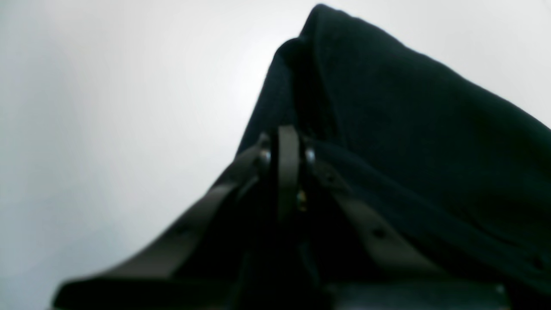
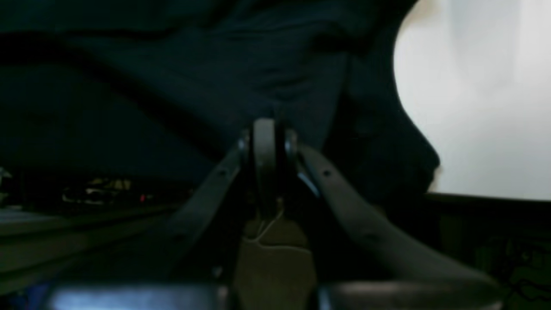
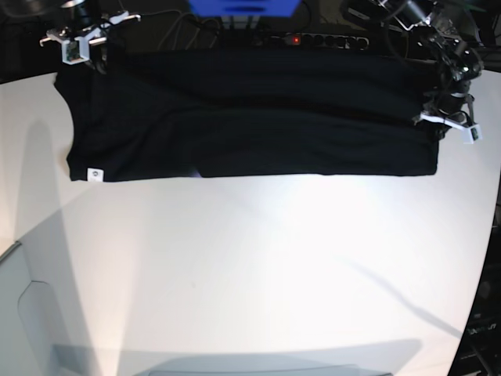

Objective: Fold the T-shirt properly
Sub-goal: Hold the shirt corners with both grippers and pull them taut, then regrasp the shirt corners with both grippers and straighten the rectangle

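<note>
Black cloth is pinched in both tools: the left tool point(image 1: 287, 148) is closed tight on a raised fold of the T-shirt point(image 3: 250, 117), and the right tool point(image 2: 267, 142) is clamped on dark fabric at the opposite end. In the base view the left tool point(image 3: 448, 121) sits at the shirt's right edge, the right tool point(image 3: 78, 39) at its far left corner. Between them the T-shirt lies stretched across the far side of the white worktop point(image 3: 250, 274), a small white label point(image 3: 95, 175) at its near left corner.
</note>
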{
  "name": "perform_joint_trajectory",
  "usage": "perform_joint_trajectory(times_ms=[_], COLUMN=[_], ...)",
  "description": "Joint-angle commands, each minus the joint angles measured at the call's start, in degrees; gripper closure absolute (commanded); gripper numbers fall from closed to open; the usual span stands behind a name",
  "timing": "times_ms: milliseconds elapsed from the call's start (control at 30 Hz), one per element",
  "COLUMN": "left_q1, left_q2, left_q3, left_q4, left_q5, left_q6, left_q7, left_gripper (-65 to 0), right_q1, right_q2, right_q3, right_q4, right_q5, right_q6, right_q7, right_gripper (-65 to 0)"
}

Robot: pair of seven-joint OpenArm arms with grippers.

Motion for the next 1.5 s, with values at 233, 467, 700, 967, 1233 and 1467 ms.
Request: perform_joint_trajectory(times_ms=[233, 467, 700, 967, 1233, 1467], left_q1=[0.4, 0.4, 0.5, 0.7, 1.7, 2.3], left_q2=[-0.8, -0.8, -0.9, -1.3, -1.5, -1.5], left_q3=[-0.3, -1.1, -2.5, -3.1, -3.1, -3.2], left_q4=[0.5, 0.5, 0.5, 0.4, 0.5, 0.6], left_q5=[1.3, 1.3, 1.3, 1.3, 1.3, 1.3], left_q6=[0.6, 0.6, 0.6, 0.6, 0.6, 0.6], left_q7=[1.1, 1.1, 1.1, 1.1, 1.6, 1.7], left_gripper=[-0.1, -0.1, -0.1, -0.1, -5.2, -29.4], right_q1=[1.4, 4.5, 12.9, 21.3, 25.5, 25.7], right_q2=[0.7, 0.8, 1.5, 1.6, 1.4, 0.9], right_q3=[3.6, 3.8, 5.7, 9.7, 9.8, 9.6], right_q4=[0.6, -1.1, -2.0, -9.4, -16.2, -15.8], right_q5=[0.5, 0.4, 0.4, -1.7, -8.5, -8.6], right_q6=[0.2, 0.2, 0.2, 0.2, 0.2, 0.2], right_q7=[1.3, 0.9, -9.3, -14.8, -14.5, -14.8], right_gripper=[0.0, 0.0, 0.0, 0.0, 0.0, -5.2])
